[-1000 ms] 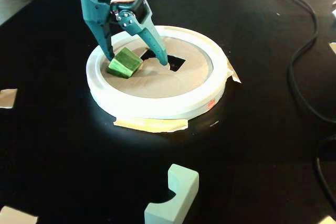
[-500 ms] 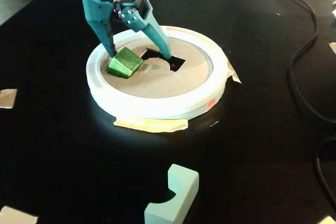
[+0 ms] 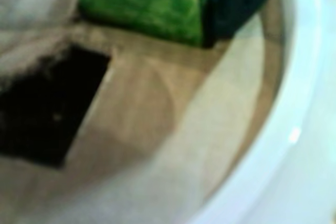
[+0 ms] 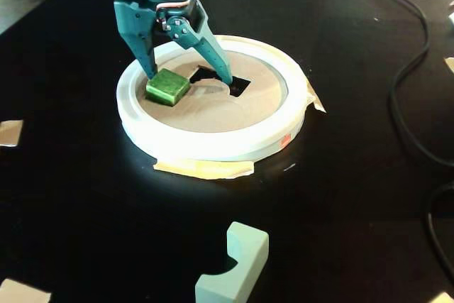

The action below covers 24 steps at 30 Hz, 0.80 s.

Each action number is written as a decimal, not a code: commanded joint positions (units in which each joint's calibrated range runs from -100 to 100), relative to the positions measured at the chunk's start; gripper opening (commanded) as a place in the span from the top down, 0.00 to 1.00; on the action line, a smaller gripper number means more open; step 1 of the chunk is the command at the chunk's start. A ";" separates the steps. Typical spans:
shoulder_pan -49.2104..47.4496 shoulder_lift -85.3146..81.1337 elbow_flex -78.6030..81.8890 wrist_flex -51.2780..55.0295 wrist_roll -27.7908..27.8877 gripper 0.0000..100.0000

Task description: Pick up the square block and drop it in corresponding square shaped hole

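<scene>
Fingers of teal gripper spread wide, green square block flat on cardboard disc, touching one finger, beside square shaped hole.

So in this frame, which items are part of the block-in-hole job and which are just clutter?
Job:
- small dark green marbled cube, lying on the disc
- square cutout in the tan cardboard disc with its white plastic ring
- open teal gripper straddling the cube

Clutter:
- pale mint notched block
- black cables
- cardboard scraps
</scene>
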 commanded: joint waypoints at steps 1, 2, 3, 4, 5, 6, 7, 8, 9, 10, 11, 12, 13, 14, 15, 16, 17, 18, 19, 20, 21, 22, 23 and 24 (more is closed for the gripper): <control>3.63 -9.10 -0.66 5.32 -0.15 0.08; 3.63 -11.07 -0.57 5.82 -0.15 0.08; 3.38 -12.05 -0.57 6.32 -0.15 0.08; 3.01 -12.95 -0.57 6.82 -0.15 0.08; 2.88 -13.94 -0.57 7.53 -0.15 0.08; 2.88 -15.01 -0.57 8.33 -0.15 0.08; 3.63 -17.70 -0.48 10.94 -0.15 0.08; 3.88 -19.49 -0.48 12.85 -0.10 0.08; 4.26 -21.37 -0.39 14.75 -0.10 0.08; 5.00 -23.25 -0.39 16.66 0.00 0.08; 8.13 -26.30 -0.30 19.27 0.34 0.09; 9.75 -27.55 -0.30 20.17 0.39 0.09; 11.12 -28.80 -0.03 21.07 0.49 0.09; 12.37 -30.24 0.79 21.98 0.49 0.09; 13.74 -31.85 2.07 22.78 0.49 0.09; 17.24 -35.61 6.26 22.98 0.54 0.09; 18.99 -37.85 9.26 22.38 0.54 0.09; 20.49 -40.27 12.45 21.98 0.59 0.09; 22.23 -43.13 16.00 21.38 0.98 0.09; 24.23 -46.27 19.37 20.47 1.61 0.09; 27.98 -52.99 26.20 17.96 2.88 0.09; 29.85 -57.02 30.03 15.96 3.42 0.09; 31.97 -61.23 33.94 13.75 4.00 0.09; 34.22 -65.61 37.95 11.64 4.54 0.09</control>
